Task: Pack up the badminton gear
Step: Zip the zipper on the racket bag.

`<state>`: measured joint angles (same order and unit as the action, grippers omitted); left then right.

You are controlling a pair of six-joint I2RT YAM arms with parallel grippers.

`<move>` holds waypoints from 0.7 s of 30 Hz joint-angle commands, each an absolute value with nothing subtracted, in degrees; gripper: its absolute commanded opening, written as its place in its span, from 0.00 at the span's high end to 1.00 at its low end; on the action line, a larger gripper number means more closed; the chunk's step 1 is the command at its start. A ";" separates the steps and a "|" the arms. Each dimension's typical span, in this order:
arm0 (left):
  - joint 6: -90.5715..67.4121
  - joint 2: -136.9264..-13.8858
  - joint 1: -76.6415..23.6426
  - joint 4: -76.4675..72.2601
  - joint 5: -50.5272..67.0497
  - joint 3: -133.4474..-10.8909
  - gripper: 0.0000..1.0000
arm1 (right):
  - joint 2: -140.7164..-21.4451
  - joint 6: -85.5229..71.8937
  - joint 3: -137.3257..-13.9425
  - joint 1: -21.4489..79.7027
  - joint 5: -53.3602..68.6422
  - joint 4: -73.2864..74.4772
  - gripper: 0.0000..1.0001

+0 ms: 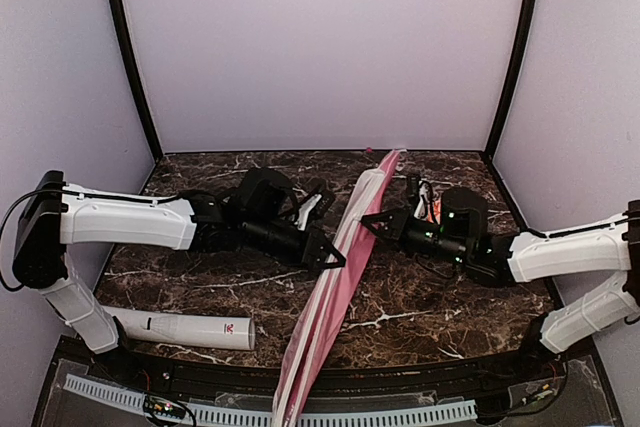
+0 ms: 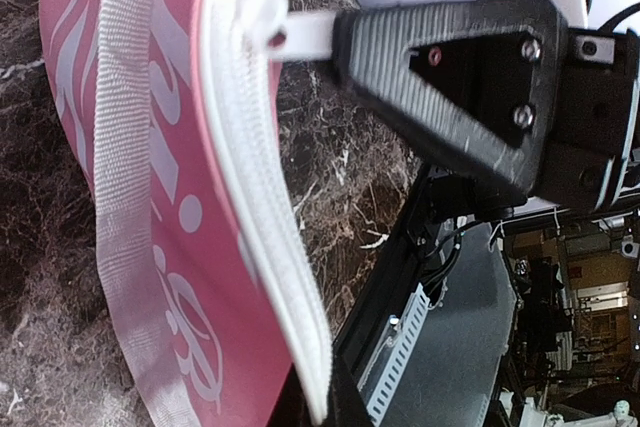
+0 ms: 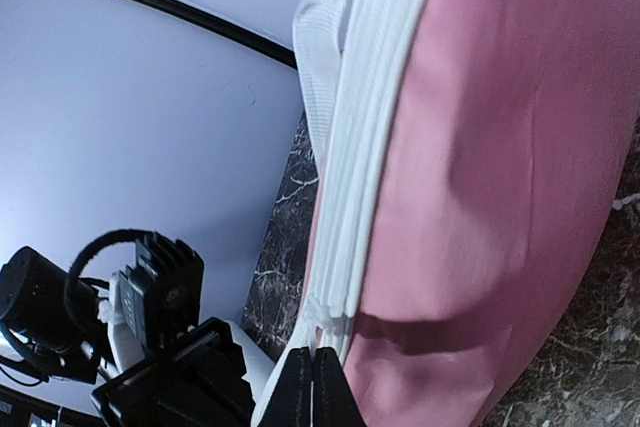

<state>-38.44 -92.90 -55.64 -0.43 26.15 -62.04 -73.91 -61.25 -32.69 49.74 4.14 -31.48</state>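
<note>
From above, the pink bag (image 1: 335, 277) lies as a long diagonal on the marble surface (image 1: 200, 287), from the upper middle of the frame down past its bottom edge. Both arms meet it around mid-length: the left jaws touch its left edge and the right jaws its right edge, a little higher in the frame. The white tube (image 1: 190, 329) lies at the lower left, well apart from the bag and not yet packed. No rackets or shuttlecocks can be made out, so whether they are inside cannot be told. In the left wrist view, at the bottom of the frame, the left jaws are pinched tight on the bag's white zip edge. In the right wrist view, at the bottom of the frame, the right jaws are fully closed on the white pull tab of the zip, with pink fabric filling the right side. The step in hand looks like working the zip, one arm on the pull and the other anchoring the bag. The next move would need the pull drawn along the edge while the left grip keeps the fabric taut.
</note>
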 commanded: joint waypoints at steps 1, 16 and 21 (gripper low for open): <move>-39.34 -90.17 -54.26 -10.00 25.24 -61.98 0.98 | -76.38 -62.57 -34.19 53.26 5.21 -33.30 1.00; -34.76 -87.09 -50.84 -3.78 23.72 -65.32 0.55 | -74.19 -58.72 -36.12 53.70 1.04 -28.32 1.00; -33.53 -94.09 -49.95 -2.37 23.96 -72.21 0.51 | -74.35 -58.84 -35.96 53.70 1.37 -28.50 1.00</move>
<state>-35.62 -89.71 -50.63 -4.16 24.34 -67.24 -75.31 -59.83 -34.65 53.15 1.65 -27.64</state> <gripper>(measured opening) 0.481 0.005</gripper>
